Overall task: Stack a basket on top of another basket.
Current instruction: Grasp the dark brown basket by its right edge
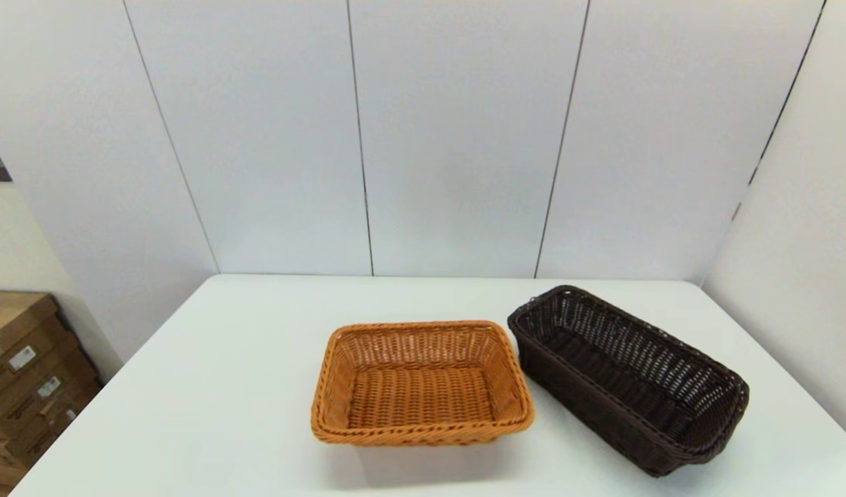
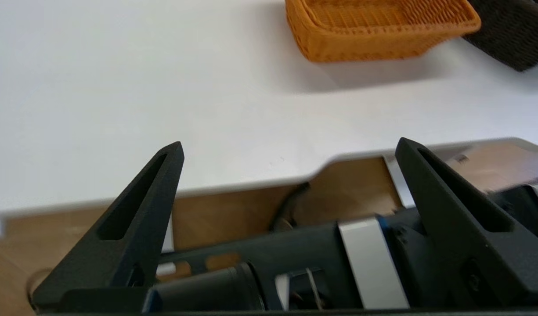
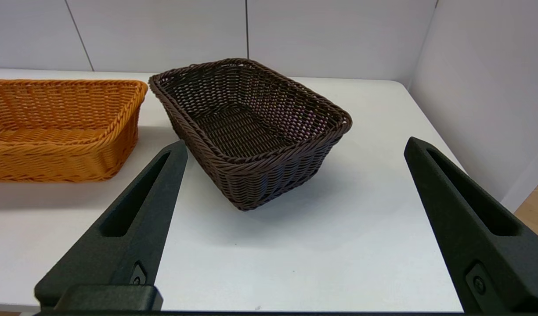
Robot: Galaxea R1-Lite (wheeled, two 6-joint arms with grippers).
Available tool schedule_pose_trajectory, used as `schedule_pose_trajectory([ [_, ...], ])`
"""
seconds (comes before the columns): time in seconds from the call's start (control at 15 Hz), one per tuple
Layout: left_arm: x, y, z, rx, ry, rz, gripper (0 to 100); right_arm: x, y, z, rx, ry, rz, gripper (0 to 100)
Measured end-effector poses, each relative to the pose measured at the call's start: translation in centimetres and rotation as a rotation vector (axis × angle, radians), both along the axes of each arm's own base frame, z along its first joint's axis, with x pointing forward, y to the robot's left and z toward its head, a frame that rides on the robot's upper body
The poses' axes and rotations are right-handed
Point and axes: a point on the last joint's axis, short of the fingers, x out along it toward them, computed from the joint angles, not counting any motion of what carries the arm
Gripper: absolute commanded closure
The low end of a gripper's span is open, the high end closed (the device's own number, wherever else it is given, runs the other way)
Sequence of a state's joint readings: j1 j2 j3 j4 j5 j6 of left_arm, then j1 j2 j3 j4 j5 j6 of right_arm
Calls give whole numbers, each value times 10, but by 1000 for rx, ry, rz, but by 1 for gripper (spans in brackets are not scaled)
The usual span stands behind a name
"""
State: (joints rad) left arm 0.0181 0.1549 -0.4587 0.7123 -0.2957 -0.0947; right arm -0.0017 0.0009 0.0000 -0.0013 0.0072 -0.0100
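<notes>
white worktop (image 1: 222,386) fills the lower head view, backed by pale wall panels (image 1: 457,138); cardboard boxes (image 1: 22,373) sit on the floor off its left edge. dark brown wicker basket (image 1: 626,376) is the bigger, deeper one, on the right side of the worktop, set at an angle, upright, nothing in it. orange-tan wicker basket (image 1: 423,383) sits centre, squared to the robot, upright, nothing in it, just beside the dark one; near corners look close, cannot tell if the rims touch. no stacking done yet.

neither arm shows in the head view. right gripper (image 3: 295,147) sits raised at the near edge of the worktop, aimed at the dark basket's near short end, fingers (image 3: 132,219) spread wide, holding nothing. left gripper (image 2: 288,147) hangs back above the near worktop edge, well apart from both baskets, fingers (image 2: 137,228) also wide apart, holding nothing; looks parked.

risks, judged from here: the dark basket is the larger one, so it likely won't nest in the orange one and may perch on the braided rim and rock or slide off. a one-sided rim pinch on the short end could let the long body sag and tilt. the close corners mean a careless lift may drag or nudge the orange basket. weave is open, a finger tip could snag in it.
</notes>
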Motion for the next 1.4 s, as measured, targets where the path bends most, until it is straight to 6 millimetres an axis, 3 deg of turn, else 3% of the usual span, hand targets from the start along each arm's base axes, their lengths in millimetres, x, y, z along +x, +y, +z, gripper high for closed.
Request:
schedule_pose_trajectory([
  [0.27,0,1,-12,34,-185,9,0,0,0,0,0,0,0,0],
  [0.73,26,7,-43,266,-356,193,0,0,0,0,0,0,0,0],
  [1.4,33,7,-54,248,-387,210,0,0,0,0,0,0,0,0],
])
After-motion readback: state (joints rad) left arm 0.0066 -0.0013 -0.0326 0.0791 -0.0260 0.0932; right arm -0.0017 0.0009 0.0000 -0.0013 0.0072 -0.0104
